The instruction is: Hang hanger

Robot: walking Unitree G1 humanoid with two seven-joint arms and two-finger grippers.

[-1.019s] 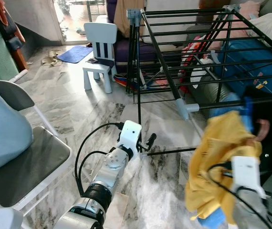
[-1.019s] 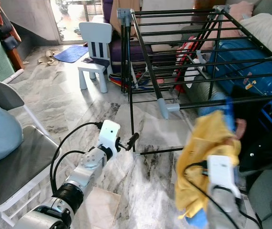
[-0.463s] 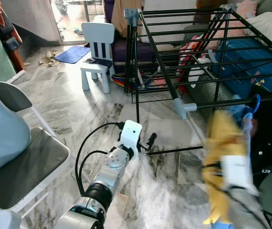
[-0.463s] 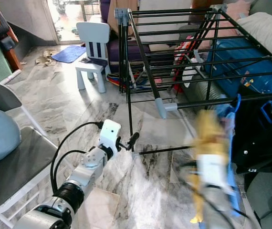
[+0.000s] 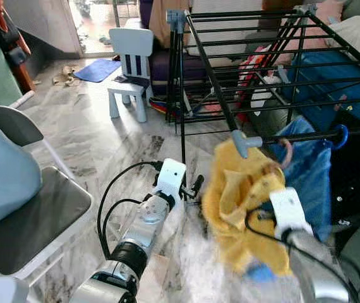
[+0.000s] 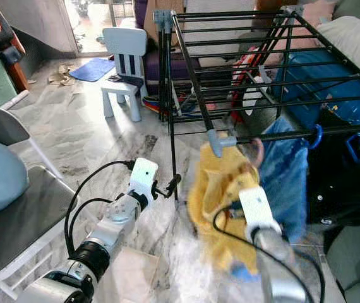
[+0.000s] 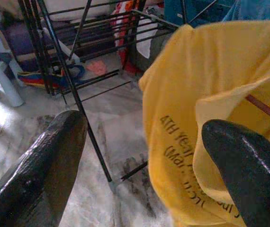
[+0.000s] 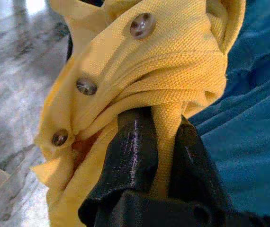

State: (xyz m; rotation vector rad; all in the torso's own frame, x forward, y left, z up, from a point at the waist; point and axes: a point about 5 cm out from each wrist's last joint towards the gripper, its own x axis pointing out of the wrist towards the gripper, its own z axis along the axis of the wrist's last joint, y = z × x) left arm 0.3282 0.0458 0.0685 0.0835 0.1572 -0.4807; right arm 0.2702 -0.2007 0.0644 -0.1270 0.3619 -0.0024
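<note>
Right wrist view shows our right gripper [image 8: 158, 146] with fingers clamped on the yellow shirt [image 8: 163, 71], held just below the rack [image 5: 243, 63] rail beside a blue garment [image 5: 306, 170]. Left gripper [image 7: 139, 156] is open, idle. We judge hooking on the rail remains undone.

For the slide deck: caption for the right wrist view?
Right gripper shut on a bunched yellow shirt, blue garment behind.

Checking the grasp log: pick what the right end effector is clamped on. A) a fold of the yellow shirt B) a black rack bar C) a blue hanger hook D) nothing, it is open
A: in the right wrist view the two black fingers of the right end effector pinch a fold of the yellow shirt, near its buttons.
</note>
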